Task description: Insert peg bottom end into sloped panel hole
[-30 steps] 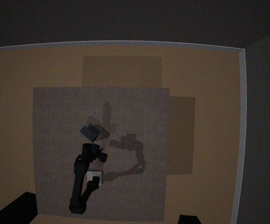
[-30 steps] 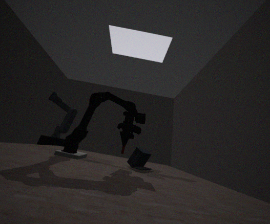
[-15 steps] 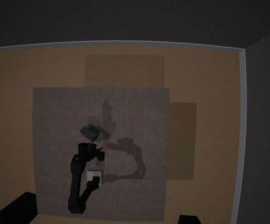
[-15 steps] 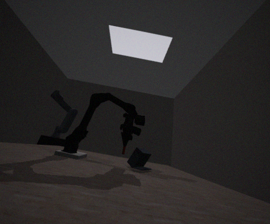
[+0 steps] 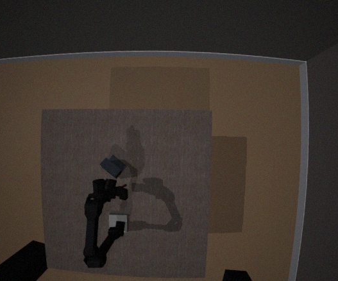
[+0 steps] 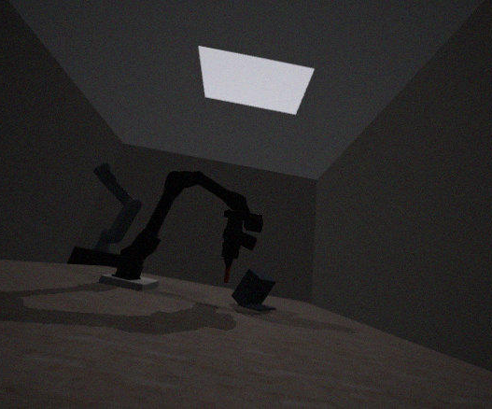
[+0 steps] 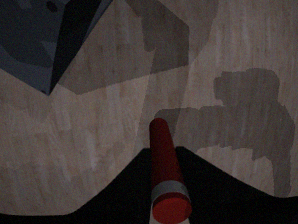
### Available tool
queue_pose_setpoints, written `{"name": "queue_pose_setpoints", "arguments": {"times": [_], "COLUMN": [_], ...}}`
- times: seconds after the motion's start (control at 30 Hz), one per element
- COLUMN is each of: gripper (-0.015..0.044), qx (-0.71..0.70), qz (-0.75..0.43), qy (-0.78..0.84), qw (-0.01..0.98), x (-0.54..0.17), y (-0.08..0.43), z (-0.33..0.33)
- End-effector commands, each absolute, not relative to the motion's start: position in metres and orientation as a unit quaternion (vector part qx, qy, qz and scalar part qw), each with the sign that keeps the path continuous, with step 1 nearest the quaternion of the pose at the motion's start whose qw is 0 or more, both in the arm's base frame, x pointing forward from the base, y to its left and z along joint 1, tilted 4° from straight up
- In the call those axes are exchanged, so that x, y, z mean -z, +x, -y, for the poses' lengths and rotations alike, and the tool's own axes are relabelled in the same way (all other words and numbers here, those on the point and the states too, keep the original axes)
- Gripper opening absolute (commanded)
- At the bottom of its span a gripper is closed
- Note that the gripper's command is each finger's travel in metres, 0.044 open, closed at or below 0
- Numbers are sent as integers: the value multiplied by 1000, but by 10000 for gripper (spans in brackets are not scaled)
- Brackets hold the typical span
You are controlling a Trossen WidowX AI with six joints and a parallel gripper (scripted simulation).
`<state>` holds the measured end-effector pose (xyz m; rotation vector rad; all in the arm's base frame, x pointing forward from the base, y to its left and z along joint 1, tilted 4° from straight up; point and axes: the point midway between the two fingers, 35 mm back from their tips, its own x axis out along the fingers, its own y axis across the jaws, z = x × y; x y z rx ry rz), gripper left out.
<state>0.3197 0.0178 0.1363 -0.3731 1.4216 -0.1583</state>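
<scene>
My gripper point(image 6: 228, 266) point(image 7: 163, 154) is shut on the red peg point(image 5: 124, 185) point(image 6: 227, 275) point(image 7: 160, 131). The peg is round, with a grey band near its top end, and hangs nearly upright above the table, its lower end free below the fingers. The dark blue sloped panel point(image 5: 113, 167) point(image 6: 253, 289) point(image 7: 25, 50) stands beyond the gripper, at the upper left in the wrist view. A small dark round hole point(image 7: 51, 6) shows in its face near the top edge of that view. The peg and the panel are apart. The fingertips are too dark to make out in the top view.
The arm's pale base plate point(image 5: 113, 218) point(image 6: 150, 283) sits behind the gripper on the wood-grained table point(image 5: 180, 135) point(image 6: 160, 369). Shadows of the arm and panel fall across the table. Black objects point(image 5: 23, 263) point(image 5: 236, 276) show at the bottom edge in the top view.
</scene>
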Motion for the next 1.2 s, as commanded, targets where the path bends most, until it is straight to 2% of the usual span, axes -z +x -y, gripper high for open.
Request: {"name": "queue_pose_setpoints", "arguments": {"times": [0.0,1.17], "gripper": [0,0], "qx": [67,18], "qz": [-646,-606], "qy": [-189,-344], "qw": [737,717], "x": [-134,-129], "y": [320,319], "z": [-21,-57]}}
